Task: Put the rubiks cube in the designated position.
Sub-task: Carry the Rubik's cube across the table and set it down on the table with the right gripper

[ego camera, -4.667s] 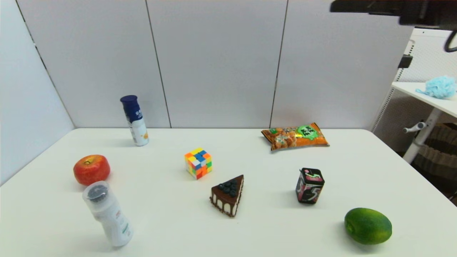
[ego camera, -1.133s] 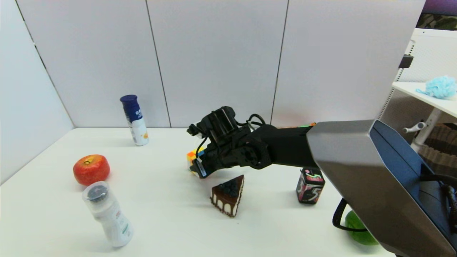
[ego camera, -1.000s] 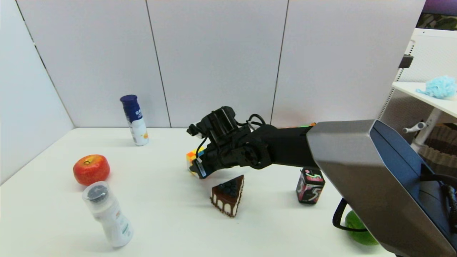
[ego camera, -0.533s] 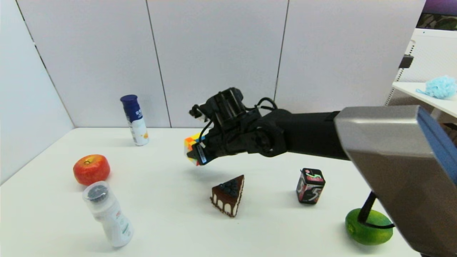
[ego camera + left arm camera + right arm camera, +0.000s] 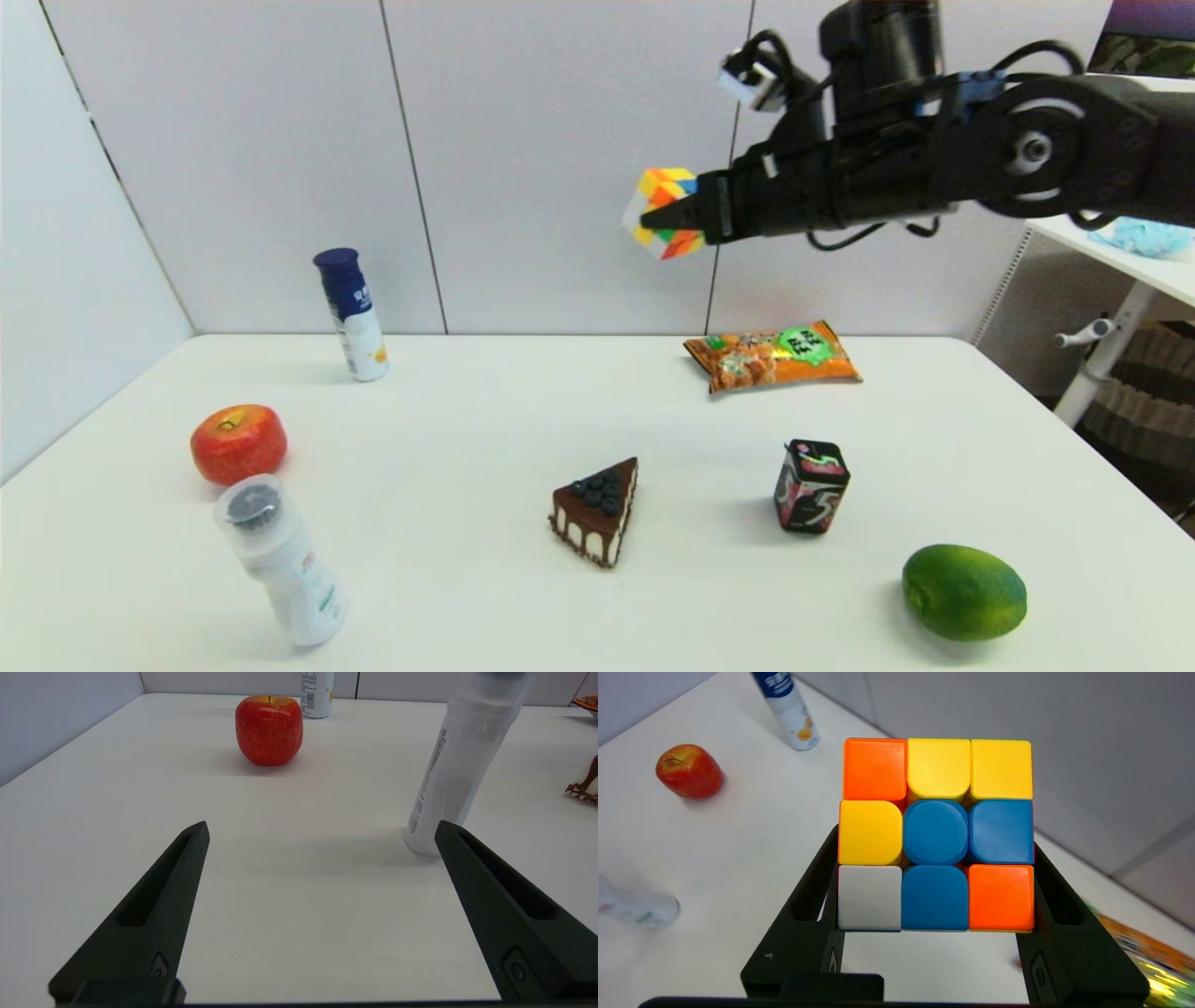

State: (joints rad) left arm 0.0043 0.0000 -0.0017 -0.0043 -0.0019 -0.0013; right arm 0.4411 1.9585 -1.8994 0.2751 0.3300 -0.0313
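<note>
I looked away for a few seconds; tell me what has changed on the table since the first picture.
The right claw reached in, closed on the rubiks cube at the table's middle, and lifted it high up and toward the robot's right, above the snack bag. The apple, both bottles, cake slice, black-and-pink box and lime stayed put. The left claw hangs open near the white bottle.

Smooth plastic against a matt white table.
You can see the rubiks cube (image 5: 936, 834) has satin, stickerless plastic tiles; the right gripper's fingers (image 5: 810, 914) are matt black, finely grained plastic. The table (image 5: 289, 896) looks smooth, the snack bag (image 5: 771, 355) glossy foil.
</note>
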